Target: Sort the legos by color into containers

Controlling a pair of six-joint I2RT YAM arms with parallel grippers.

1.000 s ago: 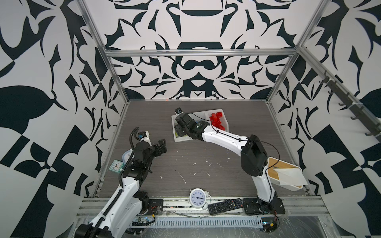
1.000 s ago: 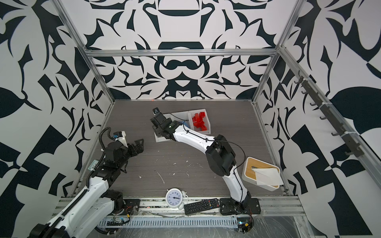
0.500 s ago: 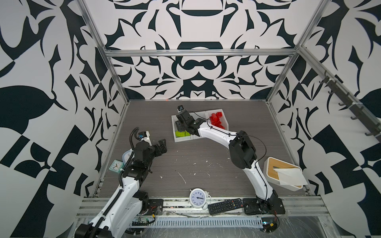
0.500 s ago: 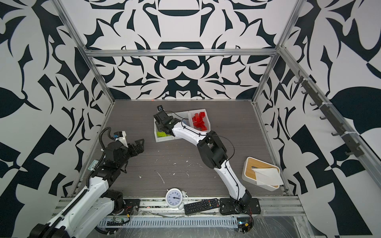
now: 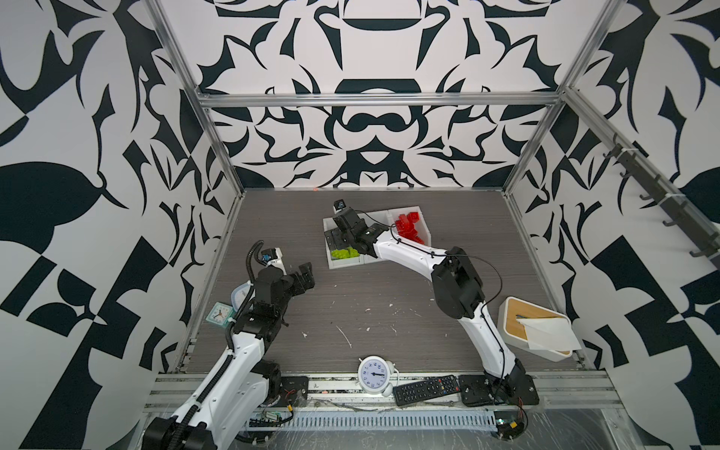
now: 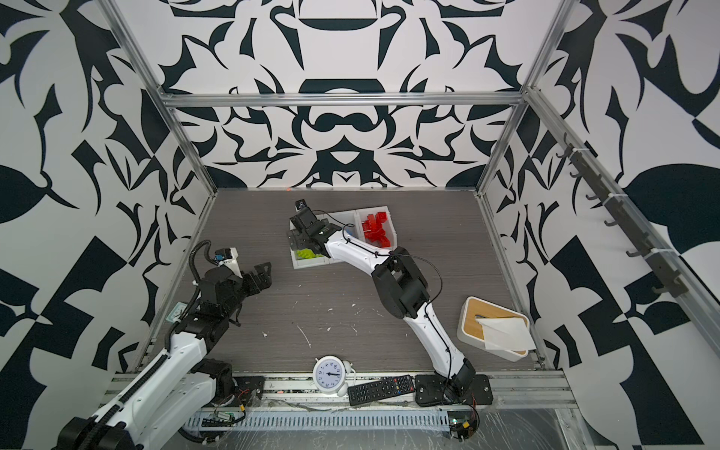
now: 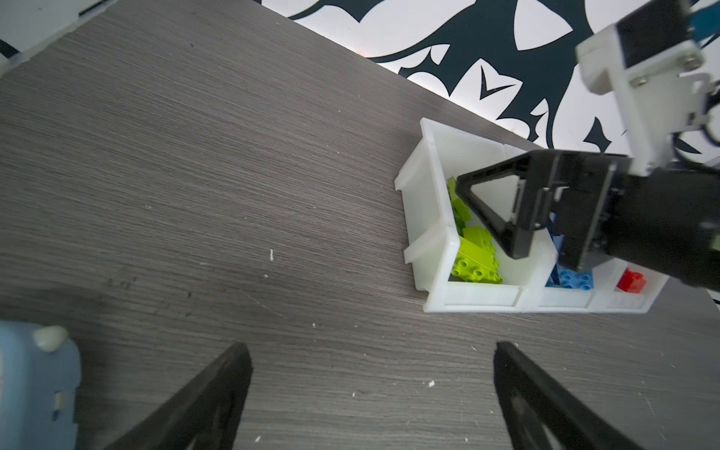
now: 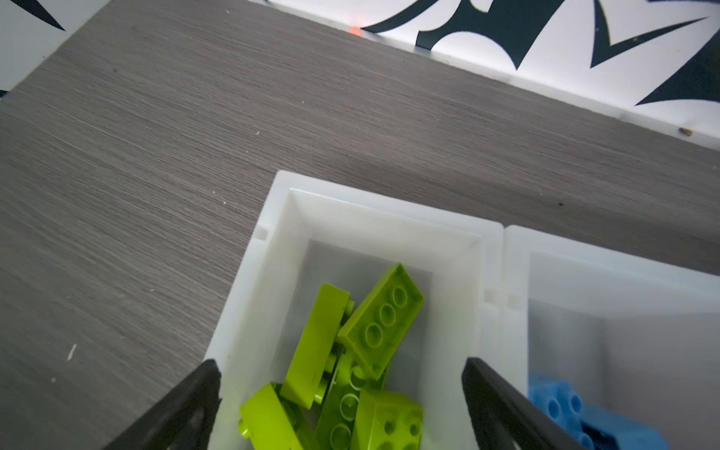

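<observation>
Legos are lying sorted in the containers (image 8: 280, 233). Lime-green bricks (image 8: 382, 319) are in the end bin on the side of the left gripper (image 7: 372, 346), light-blue bricks (image 8: 557, 401) are in the middle bin, and red pieces (image 5: 407, 230) are in the opposite end bin. No loose brick is showing on the table (image 5: 350, 288) in either top view.

The right gripper (image 8: 341, 366) is hovering directly over the green bin, jaws apart and gripping nothing. The left gripper is hanging above bare table, jaws apart and likewise empty.

Judged step: release into the green bin, with sorting appearing complete. The next move is calling for a straight lift before any sideways travel, because one finger is standing over the outer wall and the other over the divider toward the blue bin.

Open table is lying between the bin row and the left gripper. A white clock (image 5: 376, 376) and a remote (image 5: 426, 389) are occupying the front edge.
</observation>
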